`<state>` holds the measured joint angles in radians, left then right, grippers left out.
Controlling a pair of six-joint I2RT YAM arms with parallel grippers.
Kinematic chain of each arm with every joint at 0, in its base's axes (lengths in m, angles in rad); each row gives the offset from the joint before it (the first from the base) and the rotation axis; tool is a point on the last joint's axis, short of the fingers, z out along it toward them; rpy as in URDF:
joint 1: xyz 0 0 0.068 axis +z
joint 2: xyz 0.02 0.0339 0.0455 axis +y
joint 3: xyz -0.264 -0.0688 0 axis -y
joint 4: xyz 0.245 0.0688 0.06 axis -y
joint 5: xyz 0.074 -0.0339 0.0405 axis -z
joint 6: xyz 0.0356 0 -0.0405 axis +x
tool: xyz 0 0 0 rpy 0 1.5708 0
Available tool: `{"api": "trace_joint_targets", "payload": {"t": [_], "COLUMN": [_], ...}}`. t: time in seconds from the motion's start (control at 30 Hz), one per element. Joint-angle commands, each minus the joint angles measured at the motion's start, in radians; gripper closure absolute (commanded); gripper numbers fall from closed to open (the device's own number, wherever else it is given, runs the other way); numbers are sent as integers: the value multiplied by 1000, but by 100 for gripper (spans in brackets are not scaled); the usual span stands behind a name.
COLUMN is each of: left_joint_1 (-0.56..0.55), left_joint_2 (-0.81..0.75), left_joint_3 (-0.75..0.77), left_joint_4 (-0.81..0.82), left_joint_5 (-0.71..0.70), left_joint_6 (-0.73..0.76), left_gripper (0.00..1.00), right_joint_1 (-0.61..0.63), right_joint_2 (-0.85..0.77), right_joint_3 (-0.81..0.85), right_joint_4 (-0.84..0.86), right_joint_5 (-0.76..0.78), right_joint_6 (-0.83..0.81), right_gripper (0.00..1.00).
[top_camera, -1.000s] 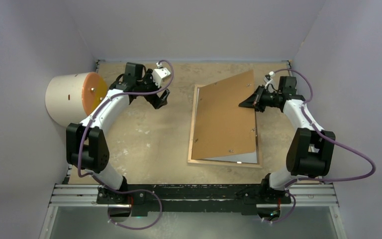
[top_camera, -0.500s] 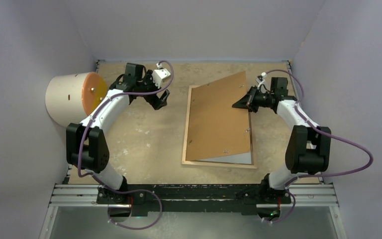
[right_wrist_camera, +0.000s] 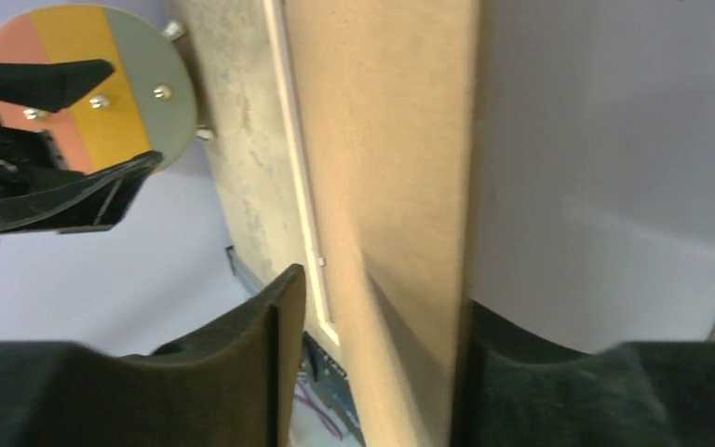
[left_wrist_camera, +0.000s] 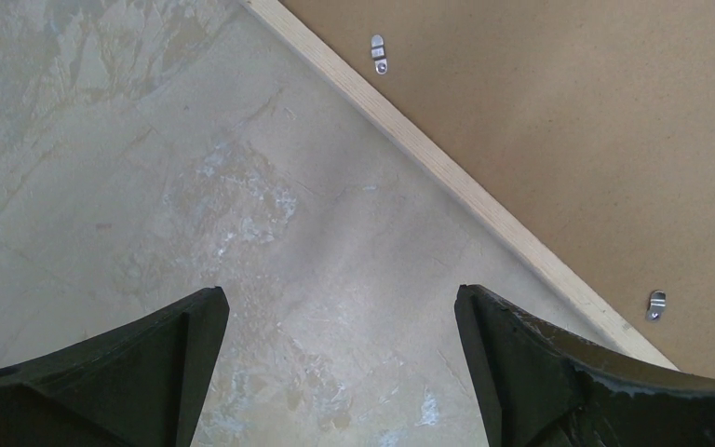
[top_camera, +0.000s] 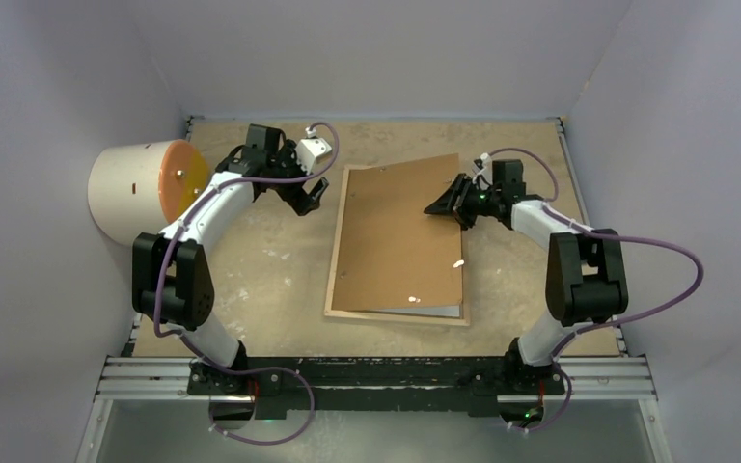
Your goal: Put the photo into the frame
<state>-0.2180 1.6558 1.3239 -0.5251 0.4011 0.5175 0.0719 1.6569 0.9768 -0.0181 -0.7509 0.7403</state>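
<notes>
Right gripper (top_camera: 436, 205) is sitting at the far right corner of the board (top_camera: 396, 241), jaws standing part open astride its thin edge. A gap is showing beside one finger, so it is not clamping anything firmly. From that gripper the board is stretching to its left and back toward the arm bases, long axis running near-far. It is lying slightly skewed on the frame (left_wrist_camera: 484, 200), which is resting back side up.

Left gripper (top_camera: 315, 196) is hovering wide open and holding nothing over bare table (left_wrist_camera: 149, 168), with the frame's far left corner just to its right. The right arm is the nearer one to the board, so squaring it up likely falls to it.

The photo is not showing plainly. A pale strip (top_camera: 439, 309) is peeking from under the board's near edge, toward the bases from the right gripper; print back or glass, cannot tell.

- Board: matte brown fibreboard, flat, stiff-looking.
- Frame rail: thin pale wood.
- Clips (left_wrist_camera: 379, 54): small, metal, sitting by the rail.
- Table: rough, mottled beige.
</notes>
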Motion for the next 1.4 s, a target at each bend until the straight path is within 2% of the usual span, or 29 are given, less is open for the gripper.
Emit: {"api": "trace_joint_targets", "payload": {"t": [0.0, 0.07, 0.1, 0.13, 0.4, 0.6, 0.67, 0.97, 1.2, 1.37], "left_joint_1": [11, 16, 18, 19, 19, 19, 19, 19, 19, 19], "left_joint_2": [-2, -5, -6, -9, -24, -61, -75, -88, -74, -67], "left_joint_3": [-6, -10, -13, -18, -75, -130, -145, -162, -176, -183], "left_joint_4": [7, 9, 10, 14, 54, 82, 88, 91, 89, 96], "left_joint_5": [-13, -15, -18, -22, -71, -74, -77, -93, -87, -87], "left_joint_6": [18, 20, 24, 24, 18, 15, 19, 24, 30, 30], "left_gripper": [0, 0, 0, 0, 0, 0, 0, 0, 0, 0], "right_joint_1": [55, 78, 91, 105, 218, 243, 243, 241, 242, 241], "right_joint_2": [5, 9, 11, 14, 82, 63, 43, 37, 81, 71], "right_joint_3": [56, 83, 100, 120, 277, 281, 289, 325, 378, 408], "right_joint_4": [-8, -58, -92, -125, -403, -451, -453, -442, -506, -561], "right_joint_5": [127, 192, 234, 272, 619, 744, 749, 576, 646, 597], "right_joint_6": [15, -4, -17, -31, -97, -93, -98, -124, -172, -183], "right_gripper": [43, 25, 4, 2, 1, 1, 1, 1, 1, 1]}}
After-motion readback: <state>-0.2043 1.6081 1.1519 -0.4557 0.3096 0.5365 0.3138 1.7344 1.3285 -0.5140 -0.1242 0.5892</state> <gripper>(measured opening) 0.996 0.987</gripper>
